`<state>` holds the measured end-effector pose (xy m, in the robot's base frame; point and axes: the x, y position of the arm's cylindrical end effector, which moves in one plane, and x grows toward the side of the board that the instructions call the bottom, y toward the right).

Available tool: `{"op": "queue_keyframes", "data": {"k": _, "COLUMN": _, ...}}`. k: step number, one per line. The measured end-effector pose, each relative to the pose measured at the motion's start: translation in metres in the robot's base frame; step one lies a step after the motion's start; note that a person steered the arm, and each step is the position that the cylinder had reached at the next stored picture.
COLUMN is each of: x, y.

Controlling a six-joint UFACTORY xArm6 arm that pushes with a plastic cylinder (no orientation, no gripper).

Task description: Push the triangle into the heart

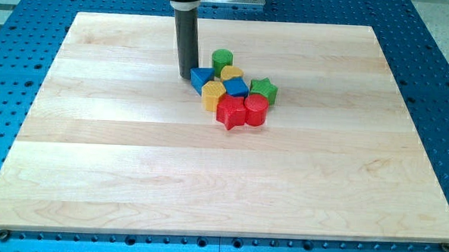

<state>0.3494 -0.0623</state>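
My tip [186, 76] sits just left of the blue triangle [200, 78], touching or nearly so; it's a bare rod w/ nothing to open or pinch. The yellow heart [231, 72] is right of the triangle, w/ green cylinder [222, 58] above, yellow hexagon [214, 96], blue cube [236, 88], green star [263, 90], red star [230, 112] & red cylinder [255, 110] packed close below & right. All on a pale wood board [132, 160] over a blue perforated table [440, 44].

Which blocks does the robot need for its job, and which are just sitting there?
Needed: my tip, touching the blue triangle; yellow heart.

Just sitting: green cylinder, blue cube, green star, yellow hexagon, red star, red cylinder.
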Motion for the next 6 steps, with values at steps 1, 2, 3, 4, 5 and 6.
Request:
{"op": "queue_keyframes", "data": {"k": 1, "x": -0.001, "y": -0.006}}
{"op": "queue_keyframes", "data": {"k": 2, "x": 0.003, "y": -0.027}}
{"op": "queue_keyframes", "data": {"k": 3, "x": 0.018, "y": -0.025}}
{"op": "queue_keyframes", "data": {"k": 4, "x": 0.029, "y": -0.005}}
{"op": "queue_keyframes", "data": {"k": 5, "x": 0.029, "y": 0.031}}
{"op": "queue_keyframes", "data": {"k": 6, "x": 0.026, "y": 0.019}}
